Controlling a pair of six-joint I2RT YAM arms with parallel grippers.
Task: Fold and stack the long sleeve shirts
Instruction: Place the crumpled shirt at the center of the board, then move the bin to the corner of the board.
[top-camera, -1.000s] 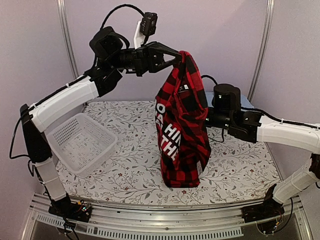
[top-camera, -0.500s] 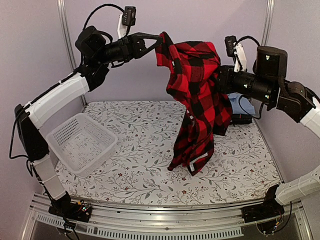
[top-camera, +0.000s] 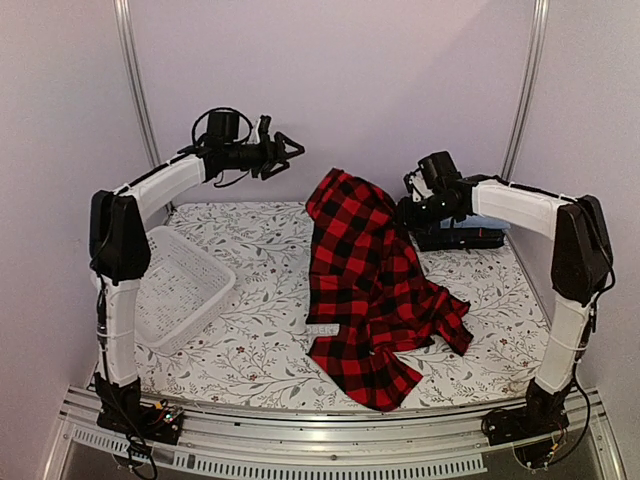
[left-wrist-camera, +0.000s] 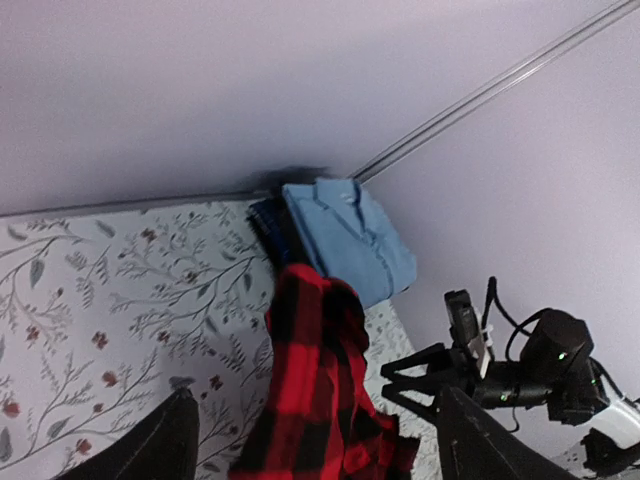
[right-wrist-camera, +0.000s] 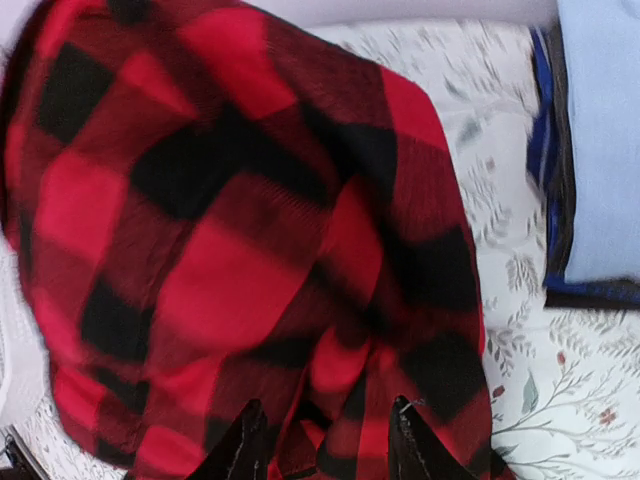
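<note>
The red-and-black check shirt (top-camera: 365, 290) lies crumpled across the middle of the table, its top edge still humped up at the back. It also fills the right wrist view (right-wrist-camera: 230, 230) and shows in the left wrist view (left-wrist-camera: 315, 400). My left gripper (top-camera: 295, 153) hangs open and empty in the air, left of the shirt. In the left wrist view its fingers (left-wrist-camera: 150, 440) stand wide apart, high above the cloth. My right gripper (top-camera: 403, 212) is open at the shirt's upper right edge, its fingertips (right-wrist-camera: 250, 430) apart just over the cloth. A folded light blue shirt (left-wrist-camera: 350, 240) tops dark navy ones (top-camera: 470, 240).
A white mesh basket (top-camera: 175, 285) sits tilted at the table's left side. The folded stack (right-wrist-camera: 600, 140) stands in the back right corner, just behind the right arm. The back wall and two metal posts close off the far side.
Both grippers have let go of the check shirt, and it has dropped from the air onto the table. Both arms have come down, and the left one has drawn away to the left.
</note>
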